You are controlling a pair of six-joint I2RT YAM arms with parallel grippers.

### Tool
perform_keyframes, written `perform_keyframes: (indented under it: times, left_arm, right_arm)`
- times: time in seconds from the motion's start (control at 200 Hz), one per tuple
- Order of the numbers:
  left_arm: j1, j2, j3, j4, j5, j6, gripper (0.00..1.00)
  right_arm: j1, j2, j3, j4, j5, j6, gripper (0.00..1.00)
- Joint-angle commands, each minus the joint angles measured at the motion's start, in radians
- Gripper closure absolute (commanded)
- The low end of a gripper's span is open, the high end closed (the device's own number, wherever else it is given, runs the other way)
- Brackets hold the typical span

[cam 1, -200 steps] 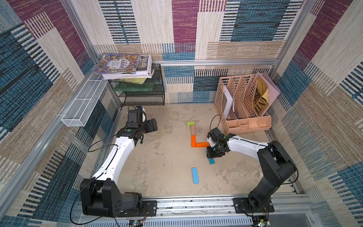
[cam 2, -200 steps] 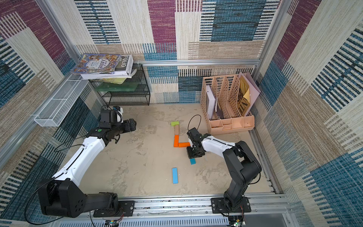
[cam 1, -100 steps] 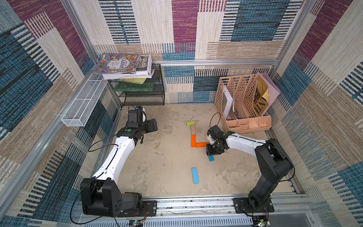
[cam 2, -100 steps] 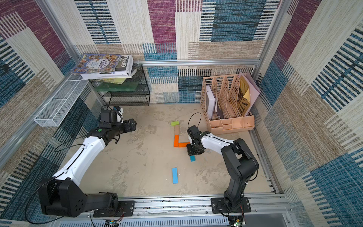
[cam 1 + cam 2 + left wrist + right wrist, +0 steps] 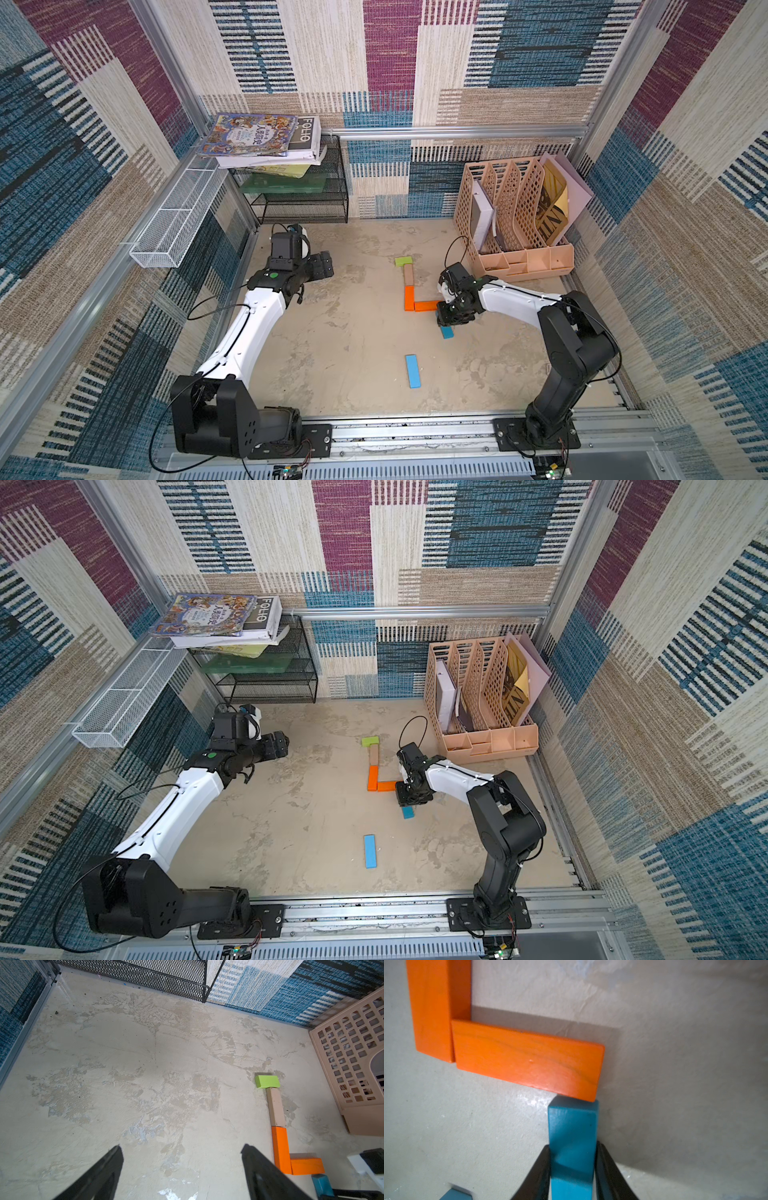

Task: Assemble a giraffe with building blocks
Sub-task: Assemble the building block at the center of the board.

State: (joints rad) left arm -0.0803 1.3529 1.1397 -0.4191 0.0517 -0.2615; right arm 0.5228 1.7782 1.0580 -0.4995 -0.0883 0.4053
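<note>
Right wrist: tool (image 5: 573, 1145) grips blue block (image 5: 572, 1124), perpendicular to orange bar (image 5: 527, 1061).

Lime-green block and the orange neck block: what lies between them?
The tan block, touching both the lime-green block and the orange neck block; clearest in the left wrist view.

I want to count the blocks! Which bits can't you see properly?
The held blue block: in both top views the right tool covers all but one end.
The orange body block: top views, one end hides under that tool.
A blue corner: right wrist view, the edge cuts off the rest; probably the loose block.
The left tool: left wrist view, blurred, cut by the edge.
</note>
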Motion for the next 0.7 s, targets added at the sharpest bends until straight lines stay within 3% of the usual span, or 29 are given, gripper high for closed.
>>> perform_keyframes:
  times: [0.0,0.145,0.325,0.431,0.501,0.581,0.616,0.636,0.696]
  left_arm:
    - [0.0,0.004,0.009,0.022,0.004,-0.001,0.07]
    - [0.0,0.003,0.009,0.018,0.003,-0.001,0.07]
    - [-0.001,0.007,0.015,0.01,0.043,0.006,0.07]
    - [-0.03,0.018,0.037,-0.028,0.069,0.013,0.08]
    - [-0.116,0.024,0.076,-0.098,-0.014,0.039,0.08]
    - [-0.271,0.023,0.118,-0.183,-0.103,0.027,0.08]
    - [-0.347,0.022,0.125,-0.217,-0.109,-0.008,0.1]
    - [-0.389,0.02,0.116,-0.233,-0.108,-0.045,0.11]
    - [-0.523,0.001,0.044,-0.232,-0.076,-0.161,0.13]
  right_arm:
    - [-0.002,0.024,-0.01,-0.048,0.04,-0.01,0.63]
    - [-0.001,0.027,-0.012,-0.045,0.033,-0.018,0.61]
    - [0.002,-0.037,-0.041,-0.049,0.019,-0.026,0.36]
    - [0.003,-0.136,-0.061,-0.073,0.018,-0.025,0.34]
    - [0.001,-0.225,-0.069,-0.096,0.025,-0.027,0.31]
    - [-0.015,-0.324,-0.054,-0.129,0.064,-0.045,0.2]
    - [-0.028,-0.359,-0.045,-0.141,0.092,-0.063,0.14]
    - [-0.038,-0.378,-0.04,-0.146,0.111,-0.073,0.0]
    - [-0.079,-0.432,-0.042,-0.135,0.161,-0.108,0.04]
